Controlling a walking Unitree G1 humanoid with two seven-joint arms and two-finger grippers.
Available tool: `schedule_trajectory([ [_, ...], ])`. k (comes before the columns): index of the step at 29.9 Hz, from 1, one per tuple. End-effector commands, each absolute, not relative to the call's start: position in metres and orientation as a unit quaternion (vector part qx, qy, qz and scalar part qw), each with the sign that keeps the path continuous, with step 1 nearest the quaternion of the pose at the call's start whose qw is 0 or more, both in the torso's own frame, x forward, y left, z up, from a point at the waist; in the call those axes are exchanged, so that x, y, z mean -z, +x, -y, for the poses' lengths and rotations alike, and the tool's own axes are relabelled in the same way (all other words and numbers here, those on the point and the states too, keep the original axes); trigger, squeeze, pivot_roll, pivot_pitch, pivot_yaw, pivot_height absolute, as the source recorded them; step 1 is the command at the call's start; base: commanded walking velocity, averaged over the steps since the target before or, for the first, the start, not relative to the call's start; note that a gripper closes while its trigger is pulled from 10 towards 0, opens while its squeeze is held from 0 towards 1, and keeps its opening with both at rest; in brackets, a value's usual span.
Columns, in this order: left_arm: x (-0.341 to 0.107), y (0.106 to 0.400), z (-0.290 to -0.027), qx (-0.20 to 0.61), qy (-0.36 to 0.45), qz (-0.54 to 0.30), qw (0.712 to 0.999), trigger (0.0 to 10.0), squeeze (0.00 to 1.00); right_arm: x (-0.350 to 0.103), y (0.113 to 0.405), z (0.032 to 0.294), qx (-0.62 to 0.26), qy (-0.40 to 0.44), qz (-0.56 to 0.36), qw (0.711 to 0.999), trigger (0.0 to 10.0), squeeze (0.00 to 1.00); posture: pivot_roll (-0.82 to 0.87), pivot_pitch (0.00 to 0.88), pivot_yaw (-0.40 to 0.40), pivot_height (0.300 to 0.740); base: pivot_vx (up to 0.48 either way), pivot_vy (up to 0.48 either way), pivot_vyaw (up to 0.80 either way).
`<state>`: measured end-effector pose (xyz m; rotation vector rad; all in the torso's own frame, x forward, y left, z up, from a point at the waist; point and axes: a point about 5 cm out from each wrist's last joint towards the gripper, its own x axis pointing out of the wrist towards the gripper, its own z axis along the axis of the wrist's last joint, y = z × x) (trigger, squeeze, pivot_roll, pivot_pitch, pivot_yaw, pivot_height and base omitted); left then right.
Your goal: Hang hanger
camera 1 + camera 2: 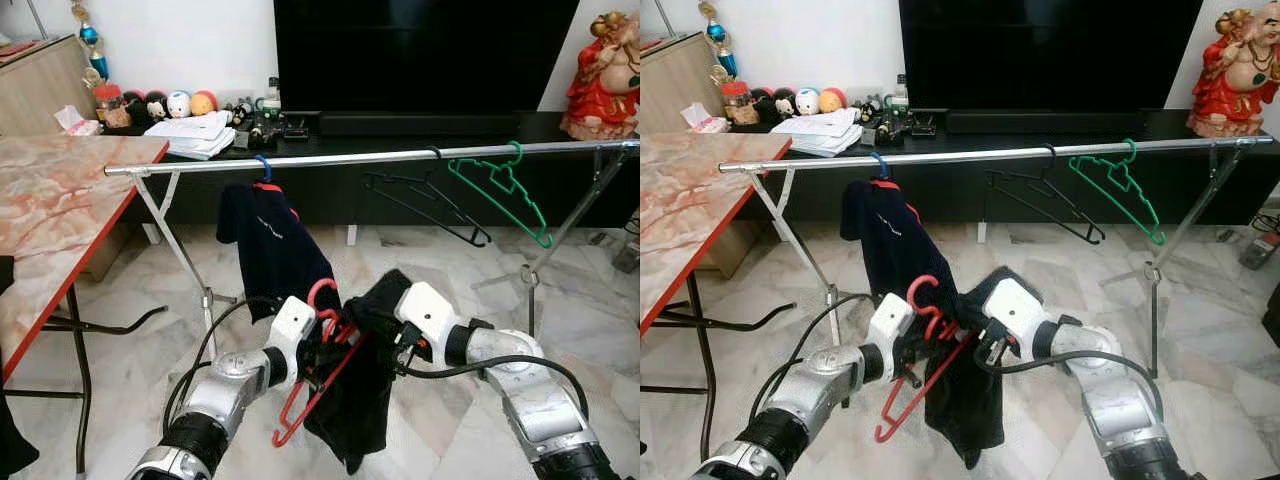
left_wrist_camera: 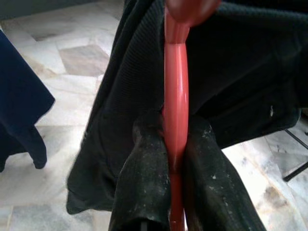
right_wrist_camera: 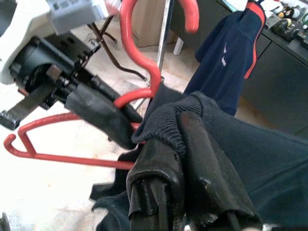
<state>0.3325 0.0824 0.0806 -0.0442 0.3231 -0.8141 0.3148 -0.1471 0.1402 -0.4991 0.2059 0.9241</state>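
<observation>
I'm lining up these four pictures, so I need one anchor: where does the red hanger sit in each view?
Left eye view: red hanger low centre, between both grippers, below the rail.
Right eye view: low centre-left, hook uppermost.
Left wrist view: a vertical red bar clamped between the left gripper's fingers.
Right wrist view: hook at top, frame running left.
Shared landmark: the black garment draped against the hanger.
</observation>
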Motion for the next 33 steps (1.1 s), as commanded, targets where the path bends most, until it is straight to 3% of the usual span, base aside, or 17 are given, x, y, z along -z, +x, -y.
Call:
schedule_trajectory([
  [1,-0.09,0.338,-0.085,0.387,-0.022,-0.137,0.912,10.0,0.0,-0.142,0.311,0.142,-0.453,-0.243,-0.094,0.853,10.0,0.0,-0.08,0.0,0.08,0.74,0.0,0.0,0.0],
  [7,-0.087,0.336,-0.086,0.391,-0.034,-0.14,0.909,10.0,0.0,-0.138,0.312,0.148,-0.434,-0.255,-0.11,0.857,10.0,0.0,-0.08,0.0,0.076,0.74,0.0,0.0,0.0],
  [19,-0.079,0.318,-0.078,0.466,-0.027,-0.174,0.867,10.0,0.0,-0.17,0.336,0.149,-0.343,-0.217,-0.041,0.913,10.0,0.0,-0.08,0.0,0.071,0.74,0.0,0.0,0.0],
  [22,-0.08,0.318,-0.077,0.469,-0.024,-0.17,0.866,10.0,0.0,-0.175,0.331,0.14,-0.376,-0.218,-0.032,0.9,10.0,0.0,-0.08,0.0,0.069,0.74,0.0,0.0,0.0],
  [24,-0.083,0.318,-0.076,0.472,-0.026,-0.165,0.866,10.0,0.0,-0.173,0.322,0.128,-0.426,-0.233,-0.033,0.874,10.0,0.0,-0.08,0.0,0.066,0.74,0.0,0.0,0.0],
  [29,-0.089,0.32,-0.074,0.467,-0.034,-0.148,0.871,10.0,0.0,-0.166,0.309,0.123,-0.476,-0.263,-0.048,0.838,10.0,0.0,-0.08,0.0,0.063,0.74,0.0,0.0,0.0],
  [33,-0.092,0.322,-0.072,0.462,-0.036,-0.14,0.875,10.0,0.0,-0.165,0.306,0.126,-0.478,-0.272,-0.059,0.833,10.0,0.0,-0.09,0.0,0.064,0.74,0.0,0.0,0.0],
])
